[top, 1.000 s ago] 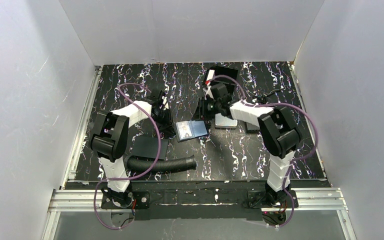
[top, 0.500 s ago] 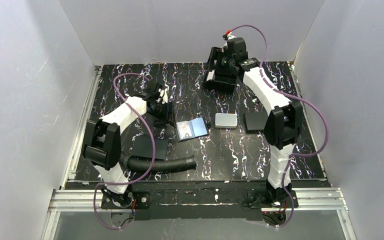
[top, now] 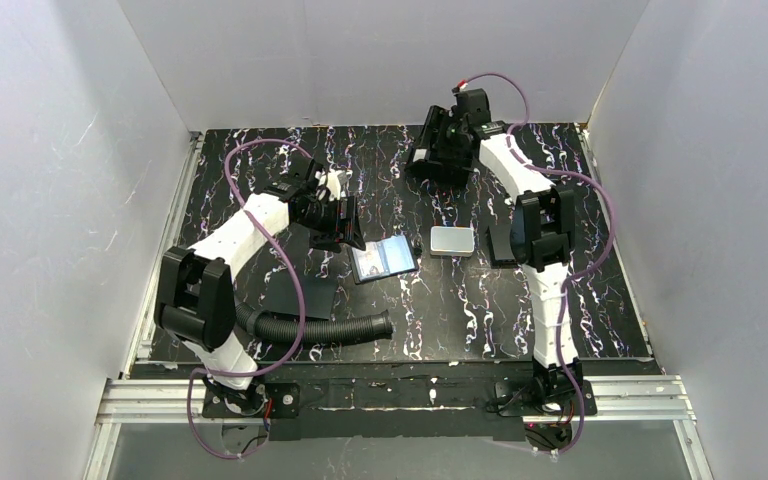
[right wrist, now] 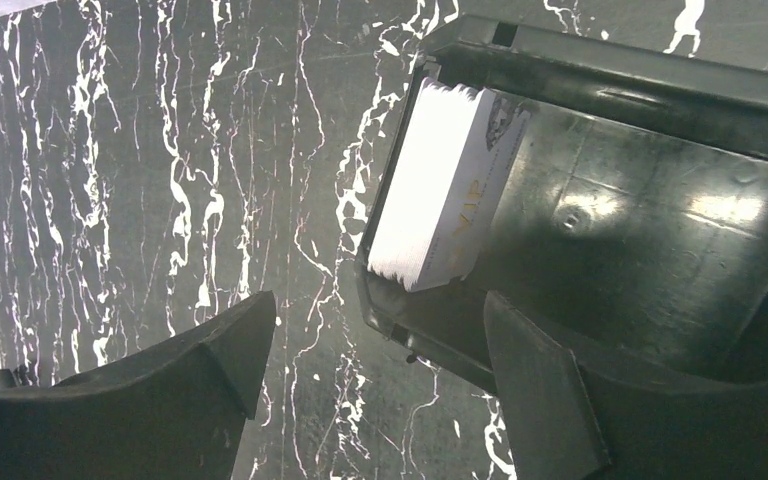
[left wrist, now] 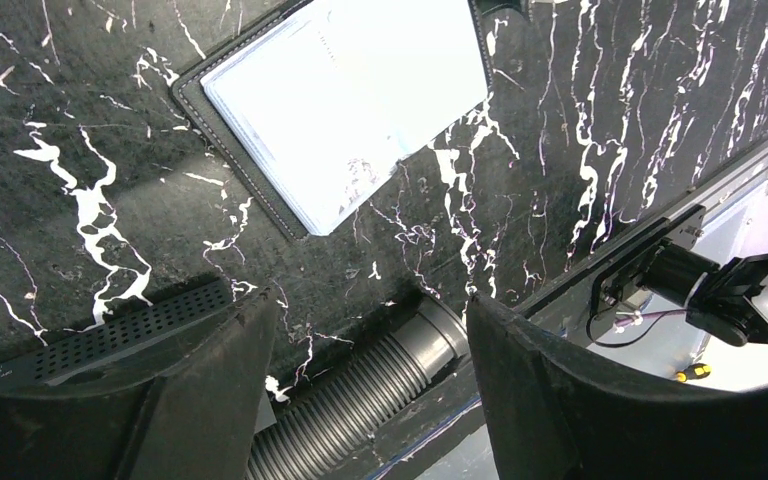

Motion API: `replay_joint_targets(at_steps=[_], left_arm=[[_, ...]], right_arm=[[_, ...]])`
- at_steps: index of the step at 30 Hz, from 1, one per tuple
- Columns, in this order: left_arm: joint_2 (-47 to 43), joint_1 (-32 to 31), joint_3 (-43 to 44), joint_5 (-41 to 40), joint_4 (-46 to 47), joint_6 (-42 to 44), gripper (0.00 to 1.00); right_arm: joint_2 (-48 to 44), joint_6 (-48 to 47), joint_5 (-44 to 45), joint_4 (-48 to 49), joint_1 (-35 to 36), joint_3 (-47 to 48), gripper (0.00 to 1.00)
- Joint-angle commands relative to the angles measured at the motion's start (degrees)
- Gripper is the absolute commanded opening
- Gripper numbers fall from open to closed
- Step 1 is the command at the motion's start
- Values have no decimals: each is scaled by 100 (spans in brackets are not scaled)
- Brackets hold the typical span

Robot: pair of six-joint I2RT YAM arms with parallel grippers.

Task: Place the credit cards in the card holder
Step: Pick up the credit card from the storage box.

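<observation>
Two claws: both with jaws wide apart, holding and touching nothing.
Left claw (left wrist: 370, 310): hangs over the black white-veined marble-pattern table (left wrist: 50, 130), near the card holder.
Right claw (right wrist: 375, 305): hangs over the rim of a shiny black plastic tray (right wrist: 650, 250) at the table's far side.
Credit cards (right wrist: 440, 190): a pale whitish stack, on edge against the tray's wall.
Card holder (left wrist: 238, 152): small black stitched bifold wallet, lying open mid-table with pale card faces showing, left of a silver-grey rounded metal case (top: 452, 240).
Writing: gold letters on the stack's top card, seemingly "VIP"; finer print unreadable.

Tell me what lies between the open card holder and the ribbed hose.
Only bare table lies between card holder and hose; the left wrist view shows it.
</observation>
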Motion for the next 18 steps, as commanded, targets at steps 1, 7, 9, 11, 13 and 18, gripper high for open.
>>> replay_joint_targets(at_steps=[1, 7, 9, 11, 13, 18], left_arm=[[-424, -30, 220, 216, -105, 93, 68], [-455, -30, 212, 180, -105, 78, 68], [-456, -30, 217, 188, -105, 78, 68], [-463, -27, 247, 191, -105, 78, 68], [-467, -26, 254, 197, -105, 78, 68], [-467, -26, 240, 201, -105, 77, 68]], right_arm=[[87, 289, -131, 582, 19, 319, 84], [485, 586, -104, 693, -3, 668, 80], [573, 662, -70, 707, -15, 710, 79], [623, 704, -41, 746, -27, 713, 78], [679, 730, -22, 785, -45, 743, 78], [900, 802, -53, 777, -79, 965, 76]])
